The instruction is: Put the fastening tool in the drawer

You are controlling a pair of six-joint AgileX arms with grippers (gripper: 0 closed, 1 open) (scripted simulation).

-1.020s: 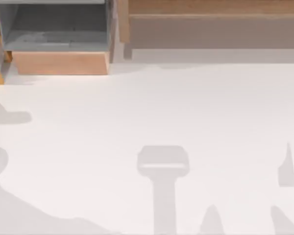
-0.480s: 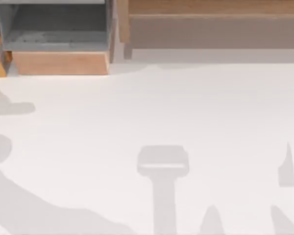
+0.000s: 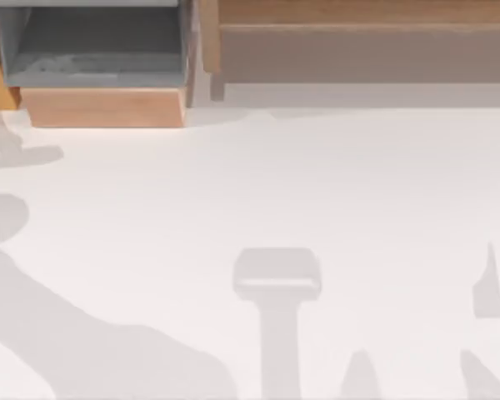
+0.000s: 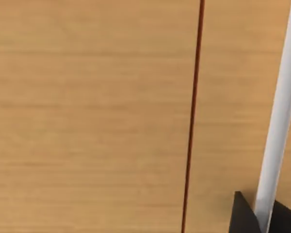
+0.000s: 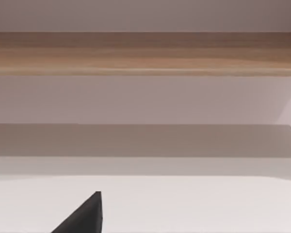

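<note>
Whether either arm's jaws are spread or pressed together cannot be told. The left wrist view gives two dark fingertips [image 4: 242, 216], one on each side of a pale grey bar, in front of a tan wood panel [image 4: 92, 116] with a thin dark seam; the right wrist view gives a dark fingertip [image 5: 85, 216] over the white surface [image 5: 184, 204], facing the long brown shelf [image 5: 145, 53].

From above, the drawer [image 3: 104, 107] stands open at the far left, grey inside, tan front toward the surface [image 3: 258, 183]. The stapler cannot be found in any view, so which way it lies from the jaws, and its long axis, cannot be judged. The left arm looks nearer the drawer.
</note>
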